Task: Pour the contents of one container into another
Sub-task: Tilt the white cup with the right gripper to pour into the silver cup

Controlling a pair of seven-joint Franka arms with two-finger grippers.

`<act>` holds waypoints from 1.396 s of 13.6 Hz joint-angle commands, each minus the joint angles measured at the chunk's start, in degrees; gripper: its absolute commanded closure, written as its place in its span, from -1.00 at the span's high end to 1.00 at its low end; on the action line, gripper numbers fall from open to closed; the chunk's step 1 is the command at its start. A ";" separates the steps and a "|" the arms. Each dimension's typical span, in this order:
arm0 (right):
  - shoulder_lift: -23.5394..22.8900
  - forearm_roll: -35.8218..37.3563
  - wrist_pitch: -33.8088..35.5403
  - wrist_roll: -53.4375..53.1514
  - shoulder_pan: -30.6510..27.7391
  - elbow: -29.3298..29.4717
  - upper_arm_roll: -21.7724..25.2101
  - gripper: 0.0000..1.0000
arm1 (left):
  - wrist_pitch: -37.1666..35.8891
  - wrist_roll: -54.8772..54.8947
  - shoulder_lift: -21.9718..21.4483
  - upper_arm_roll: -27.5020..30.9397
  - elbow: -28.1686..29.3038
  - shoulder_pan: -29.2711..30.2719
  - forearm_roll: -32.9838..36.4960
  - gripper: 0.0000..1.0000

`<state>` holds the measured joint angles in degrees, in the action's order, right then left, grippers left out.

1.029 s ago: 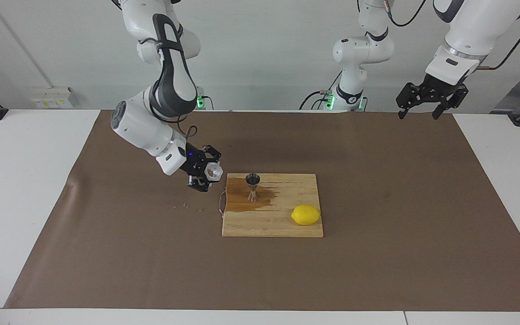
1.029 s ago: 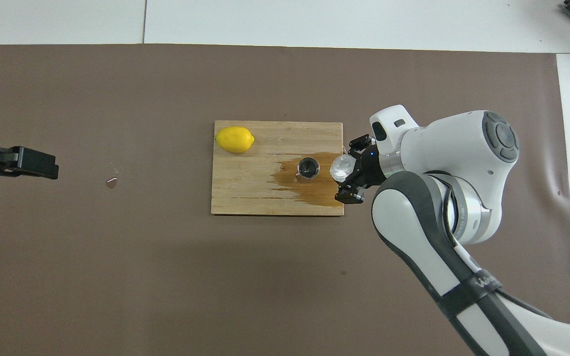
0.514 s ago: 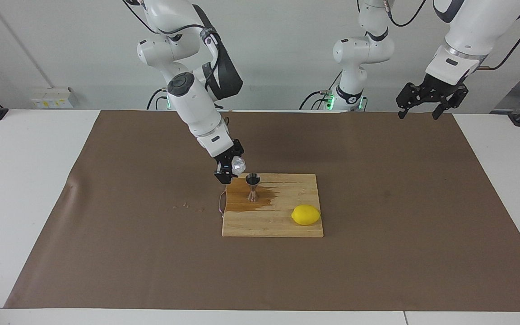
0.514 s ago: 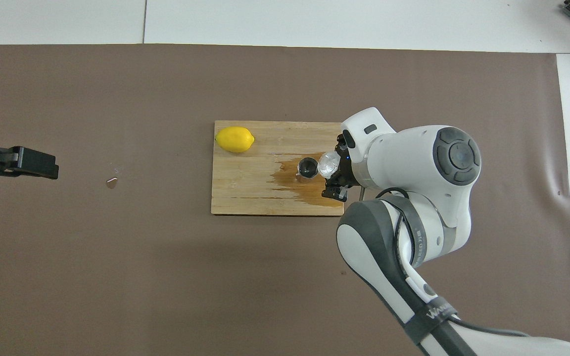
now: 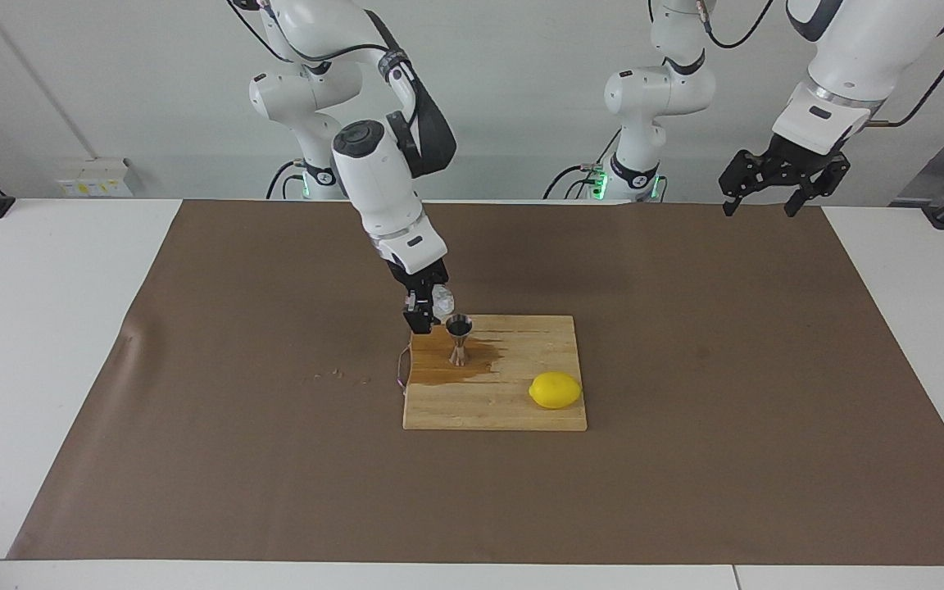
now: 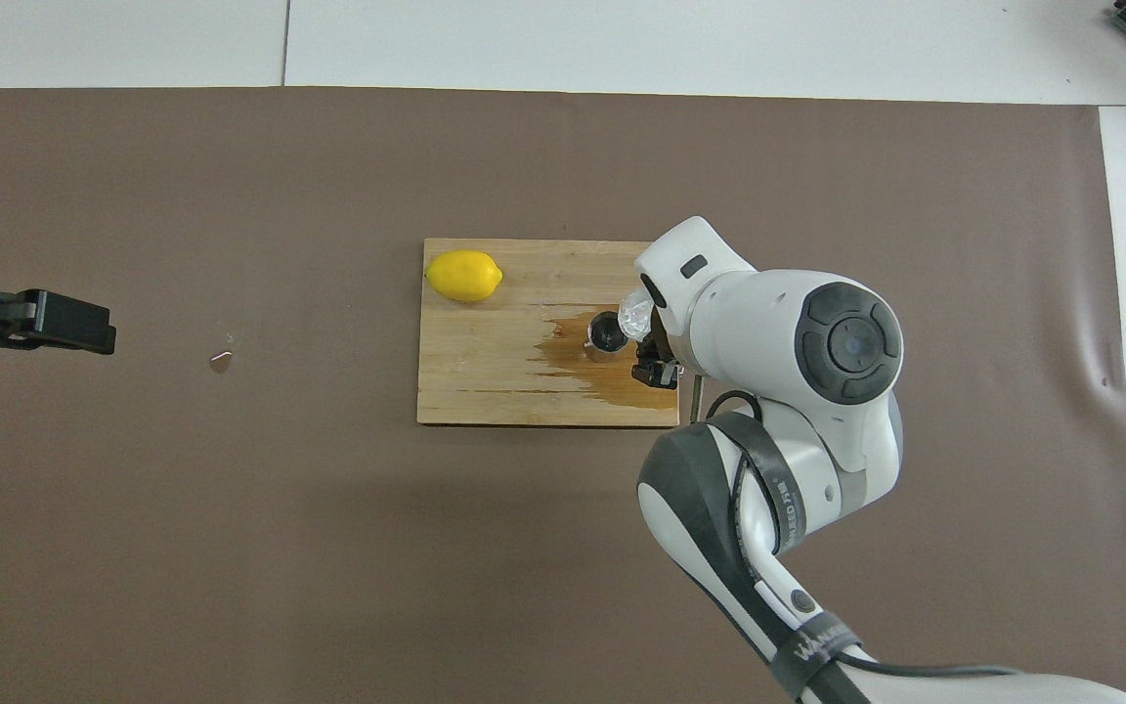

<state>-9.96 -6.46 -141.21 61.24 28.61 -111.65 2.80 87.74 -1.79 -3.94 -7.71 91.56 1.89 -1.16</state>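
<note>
**Glass cup tipped at jigger's mouth as pour begins**

Glass cup [image 5: 442,298] hangs tilted in the right gripper [image 5: 427,310], its rim turned down toward the open top of the steel jigger [image 5: 459,338]. The right gripper is pinched tight on the cup's whitish wall and holds it just above and beside the jigger's rim, on the side toward the right arm's end; whether glass and steel touch cannot be told. The jigger stands upright on the wooden cutting board [image 5: 513,410], toward the right arm's end of it. That placement looks deliberate: the cup's lip is kept low and close so that anything in it should fall into the narrow cone rather than onto the wood. A brown wet stain [image 5: 439,370] spreads across the board around the jigger's foot, suggesting some liquid has missed. A lemon [image 5: 555,390] lies on the same board, farther from the robots and toward the left arm's end, well apart from the jigger. The left gripper [image 5: 773,192] waits in the air over the left arm's end of the table [image 5: 46,344], spread wide and holding nothing.
</note>
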 commanded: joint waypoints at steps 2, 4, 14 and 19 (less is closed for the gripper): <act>-1.73 4.60 -1.61 0.19 0.21 0.29 -0.17 -0.36 | -0.47 0.29 -1.25 0.42 1.17 -0.22 0.54 1.00; -2.17 6.97 -1.53 0.28 0.82 0.12 -0.17 -0.36 | -0.47 0.29 -1.25 0.42 1.17 -0.22 0.54 1.00; -2.08 9.80 -0.82 1.86 1.36 -0.06 -0.17 -0.36 | -0.47 0.29 -1.25 0.42 1.17 -0.22 0.46 1.00; -1.99 10.59 -0.91 1.86 1.44 -0.06 -0.17 -0.36 | -0.47 0.29 -1.25 0.42 1.17 -0.22 0.46 1.00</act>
<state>-12.11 2.09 -141.96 62.54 30.33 -111.66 2.78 87.74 -1.79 -3.94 -7.71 91.56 1.89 -1.16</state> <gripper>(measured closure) 0.678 0.000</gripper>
